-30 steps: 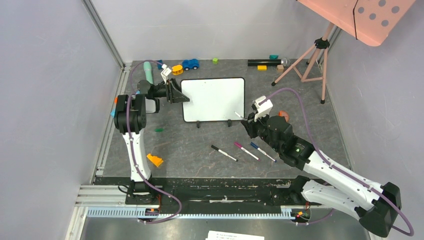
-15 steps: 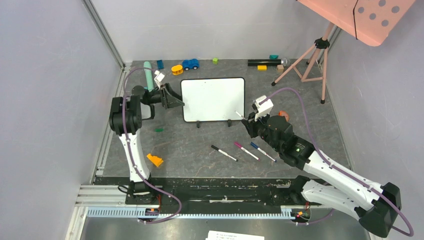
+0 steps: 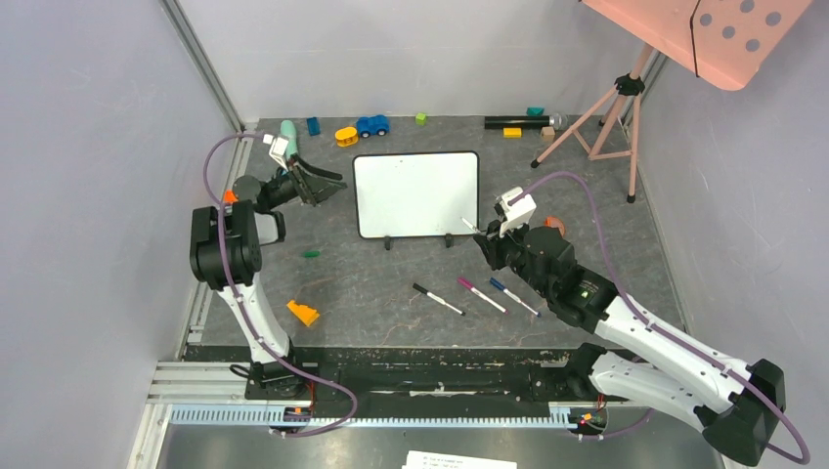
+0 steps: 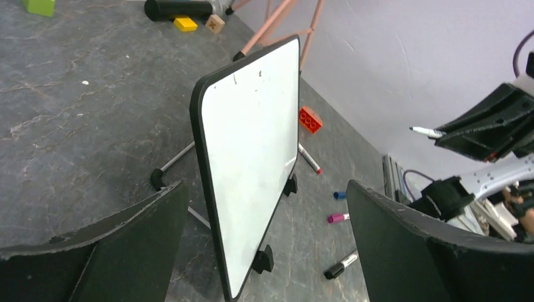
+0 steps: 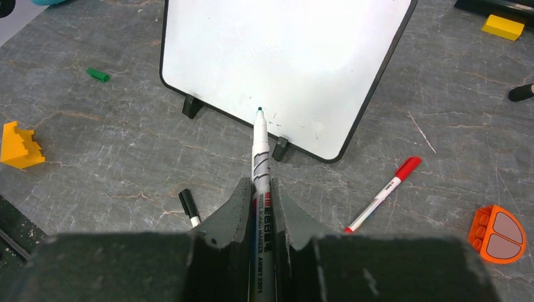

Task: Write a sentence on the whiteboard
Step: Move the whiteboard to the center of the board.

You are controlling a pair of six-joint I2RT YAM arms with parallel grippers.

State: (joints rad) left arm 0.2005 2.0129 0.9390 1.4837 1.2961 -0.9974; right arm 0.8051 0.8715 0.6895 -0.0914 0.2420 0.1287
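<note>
Whiteboard [image 3: 415, 193] is standing blank mid-counter [image 3: 371, 283], long side running left to right | right gripper [image 5: 261, 189], the nearer, is pinching a green-tipped marker [image 5: 260, 157], tip aiming at the board's lower part, contact unclear | left gripper [image 3: 330, 186] is gaping wide, holding nothing, beside the board's left edge

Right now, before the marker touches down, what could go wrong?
1. The left gripper stands open, apart from the whiteboard, which is propped on small feet; pressing on it could slide or tip it.
2. The right gripper aims the marker at the board's lower edge, so a stroke might run off the board.
</note>
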